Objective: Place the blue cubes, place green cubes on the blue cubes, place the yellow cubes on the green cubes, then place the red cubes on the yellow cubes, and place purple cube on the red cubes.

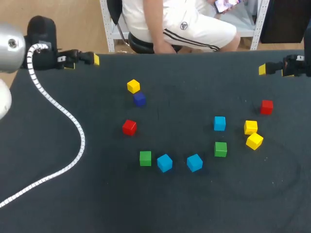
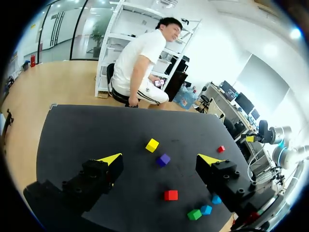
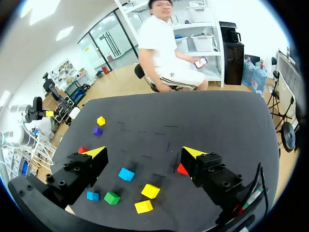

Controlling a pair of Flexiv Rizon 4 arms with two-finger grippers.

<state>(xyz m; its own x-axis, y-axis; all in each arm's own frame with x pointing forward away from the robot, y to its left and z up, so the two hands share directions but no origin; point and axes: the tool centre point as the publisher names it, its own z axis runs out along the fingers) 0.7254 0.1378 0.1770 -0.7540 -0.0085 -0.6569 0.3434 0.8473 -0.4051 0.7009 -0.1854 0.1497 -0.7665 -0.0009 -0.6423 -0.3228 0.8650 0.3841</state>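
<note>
- The left tool (image 2: pixel 161 159) hangs over the tabletop's (image 1: pixel 58 204) far left corner. Its black, bolt-studded fingers end in yellow wedge tips and are spread wide, holding nothing.
- The right tool (image 3: pixel 145 153) sits at the far right edge, likewise spread and empty.
- A white ribbed cable (image 1: pixel 73 121) curls from the left arm (image 1: pixel 12 46) across the tabletop.
- The cubes are small, matte, crisp-edged blocks, each lying singly on the surface.
- On the left side, a yellow cube (image 1: pixel 133 86) lies just beside the purple cube (image 1: pixel 139 99), and a red cube (image 1: pixel 129 127) lies nearer.
- In the near row, a green cube (image 1: pixel 145 158) is just beside a blue cube (image 1: pixel 164 162), with a second blue (image 1: pixel 195 162) close by.
- On the right side, a second green (image 1: pixel 220 149) lies below a third blue (image 1: pixel 219 123). Two yellows (image 1: pixel 250 127) almost touch, and a second red (image 1: pixel 266 107) lies beyond them.
- The tabletop is dark, flat and matte, with faint scuff rings.
</note>
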